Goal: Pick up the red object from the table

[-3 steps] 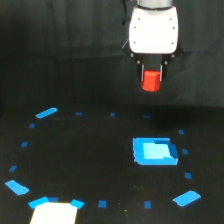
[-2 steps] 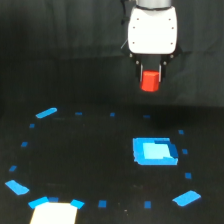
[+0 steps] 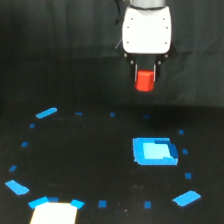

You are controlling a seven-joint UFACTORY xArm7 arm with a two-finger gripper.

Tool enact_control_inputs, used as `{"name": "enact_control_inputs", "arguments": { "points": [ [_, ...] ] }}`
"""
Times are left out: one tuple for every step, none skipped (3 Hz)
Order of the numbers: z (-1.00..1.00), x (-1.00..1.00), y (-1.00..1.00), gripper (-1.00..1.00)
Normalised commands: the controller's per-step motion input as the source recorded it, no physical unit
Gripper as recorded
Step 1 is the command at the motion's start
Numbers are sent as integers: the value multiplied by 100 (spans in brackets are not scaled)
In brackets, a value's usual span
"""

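Observation:
The red object [image 3: 145, 81], a small red-orange block, hangs high above the table [image 3: 90, 165] in the upper middle of the exterior view. My gripper [image 3: 145, 80] is shut on it, with dark fingers on either side of the block below the white arm head [image 3: 146, 29]. The block is well clear of the black surface, against the dark curtain backdrop.
A flat bright-blue square piece [image 3: 154, 151] lies on the table below and slightly to the exterior view's right of the gripper. Blue tape strips and small squares ring the surface. A white patch [image 3: 54, 214] sits at the bottom left edge.
The gripper and the red block have moved a little to the left, holding their height above the table.

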Motion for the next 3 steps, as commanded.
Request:
{"name": "enact_control_inputs", "arguments": {
  "points": [
    [-12,-20,3,-100],
    [3,21,26,-100],
    [3,2,-9,-100]
  ]
}}
